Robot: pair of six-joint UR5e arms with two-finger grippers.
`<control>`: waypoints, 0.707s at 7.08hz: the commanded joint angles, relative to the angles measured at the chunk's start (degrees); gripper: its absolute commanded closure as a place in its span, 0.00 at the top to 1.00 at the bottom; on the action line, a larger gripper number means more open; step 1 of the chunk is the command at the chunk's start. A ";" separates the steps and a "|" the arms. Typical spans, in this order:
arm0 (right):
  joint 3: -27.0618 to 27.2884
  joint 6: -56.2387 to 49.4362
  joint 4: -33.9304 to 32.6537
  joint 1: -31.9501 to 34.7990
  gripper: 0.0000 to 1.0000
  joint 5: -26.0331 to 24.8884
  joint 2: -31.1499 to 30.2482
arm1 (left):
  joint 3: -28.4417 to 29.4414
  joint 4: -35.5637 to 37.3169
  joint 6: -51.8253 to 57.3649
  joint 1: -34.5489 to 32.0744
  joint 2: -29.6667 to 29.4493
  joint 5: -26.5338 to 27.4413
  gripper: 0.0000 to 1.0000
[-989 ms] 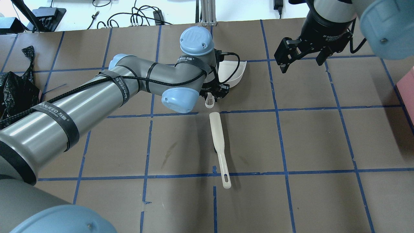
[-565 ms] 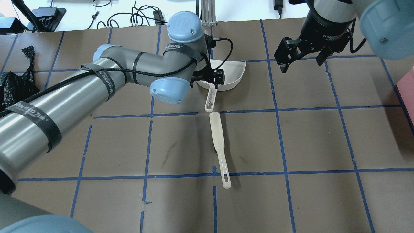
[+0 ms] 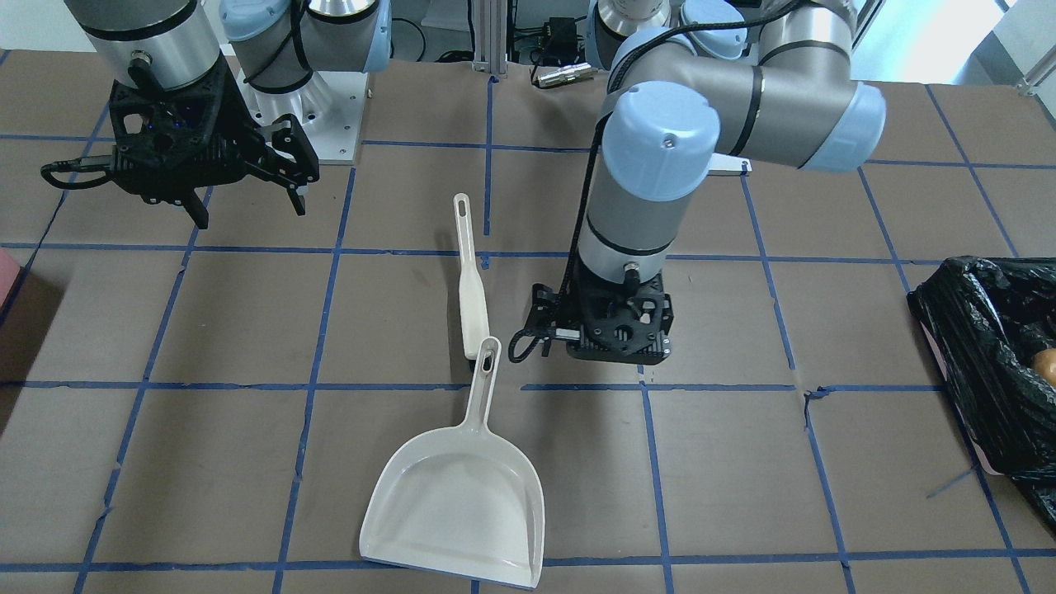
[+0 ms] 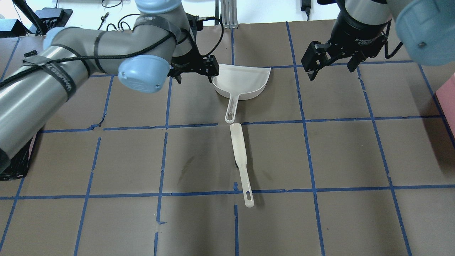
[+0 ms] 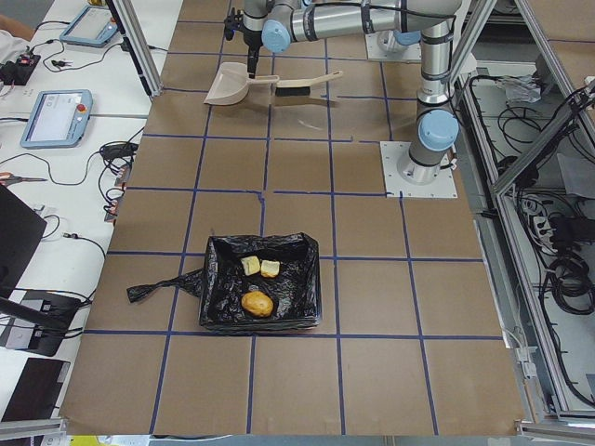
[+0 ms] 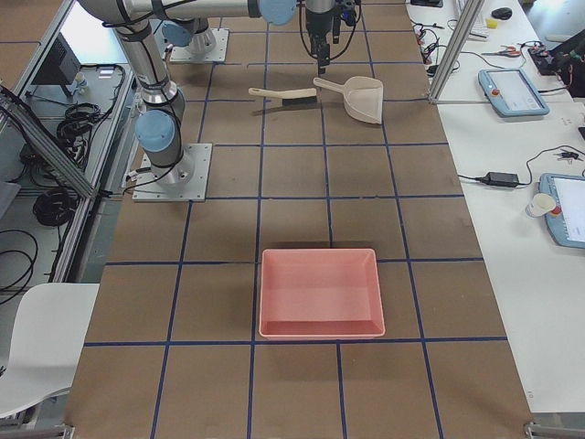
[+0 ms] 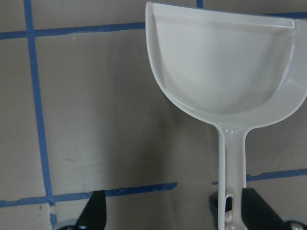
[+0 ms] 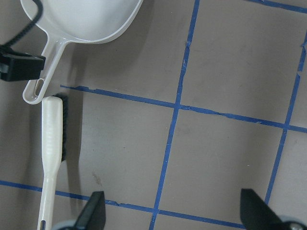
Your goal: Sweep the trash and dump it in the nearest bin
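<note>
The trash (image 5: 257, 303) lies in the bin (image 5: 216, 302) at the table's far left end: three pieces on the black liner, well apart from both arms. By that, I judge the dumping done.

What matters next is the left gripper (image 4: 195, 75) against the dustpan (image 4: 243, 83). Its jaws are spread and hold nothing. The pan lies flat just to the gripper's right, its long axis running far to near, mouth away from the robot and handle toward it. The brush (image 4: 239, 145) continues that line nearer the robot, its head close to the handle's end. The left arm is much the nearer to both tools. The right gripper (image 4: 332, 71) hangs spread and empty, further right.

The left side view alone looks down into the bin and shows all three pieces. In the overhead view the left arm hides the bin. The left wrist view shows the pan bare inside, with its handle end close to one finger (image 7: 259, 211). The gripper is well above the handle.
</note>
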 commanded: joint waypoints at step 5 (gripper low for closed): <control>0.00 0.00 0.00 0.09 1.00 -0.04 0.00 | 10.92 -30.75 11.60 10.61 10.60 1.69 1.00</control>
